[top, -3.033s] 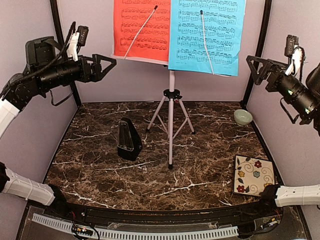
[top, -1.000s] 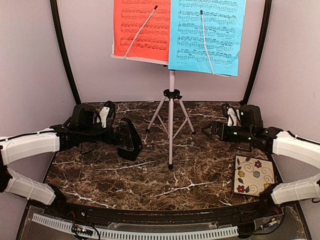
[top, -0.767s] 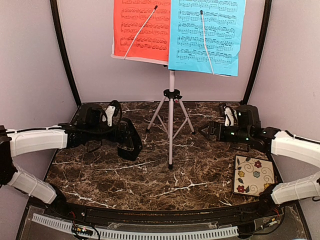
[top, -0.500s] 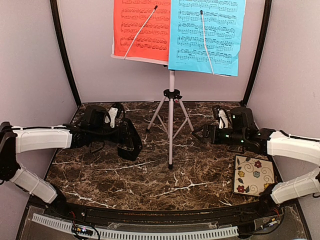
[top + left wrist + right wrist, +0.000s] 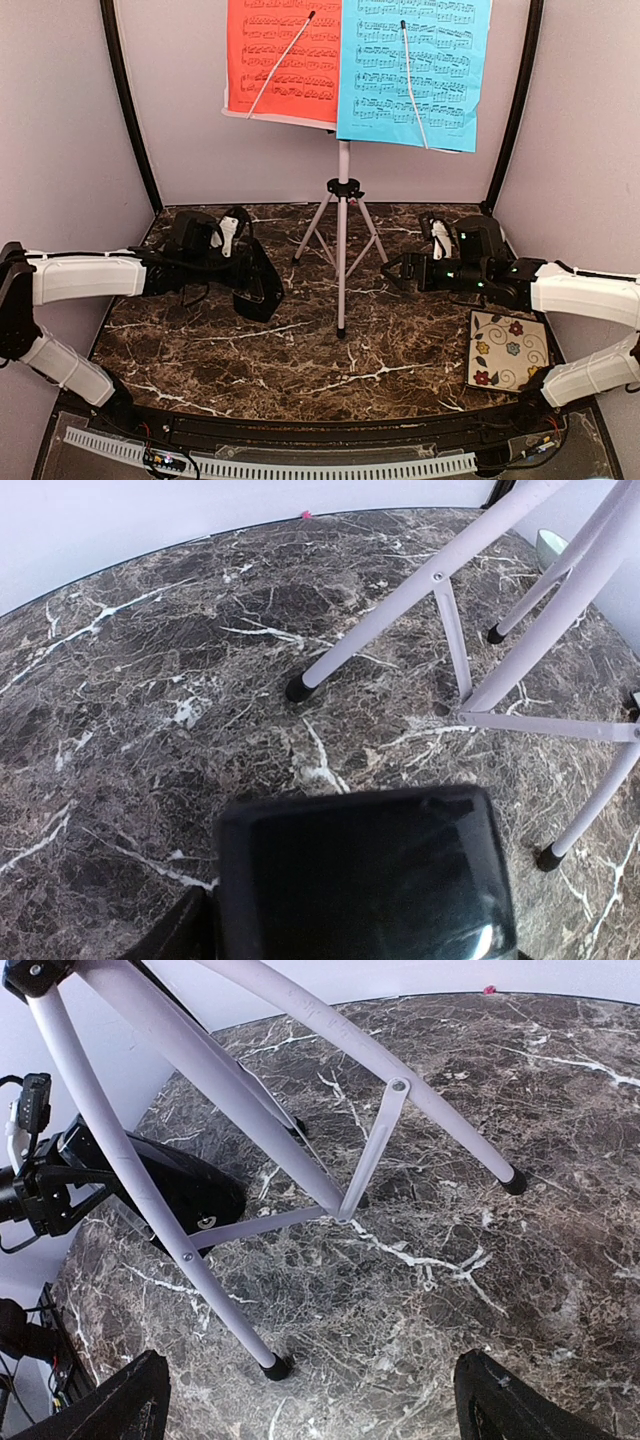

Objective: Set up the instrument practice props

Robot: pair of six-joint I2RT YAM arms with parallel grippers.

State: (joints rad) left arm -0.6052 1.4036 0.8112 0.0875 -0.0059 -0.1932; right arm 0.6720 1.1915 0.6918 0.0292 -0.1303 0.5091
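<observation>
**Left arm's got the metronome lined up, right arm closing in on the stand**

The left gripper (image 5: pixel 249 267) is held above the table with its jaws on either side of the metronome (image 5: pixel 262 290). The wrist view shows the glossy black body only at the bottom middle, so I can't tell if the jaws are pinching it or just straddling it. The right gripper (image 5: pixel 310 1400) is wide apart and holding nothing. Its two dark fingertips (image 5: pixel 110 1405) sit at the bottom corners of its own view, facing the stand's legs.

A second ago the left gripper was only just reaching the metronome's side, and now it's pushed in around it. The right gripper has slid left, nearer the tripod. Three seconds back, both arms were up high by the side walls.

The metronome is a small black pyramid with a shiny, reflective face. It stands left of the music stand (image 5: pixel 343 230), near the tripod's left leg but not touching. The stand is made of white tubes with thin braces and black rubber feet. Up top it holds a red sheet (image 5: pixel 283 55) and a blue sheet (image 5: pixel 415 65) of printed music side by side, each pinned by a thin white arm. The table (image 5: pixel 300 360) is dark brown marble with white veins. A square floral tile (image 5: pixel 508 350) lies flat by the right arm.
</observation>
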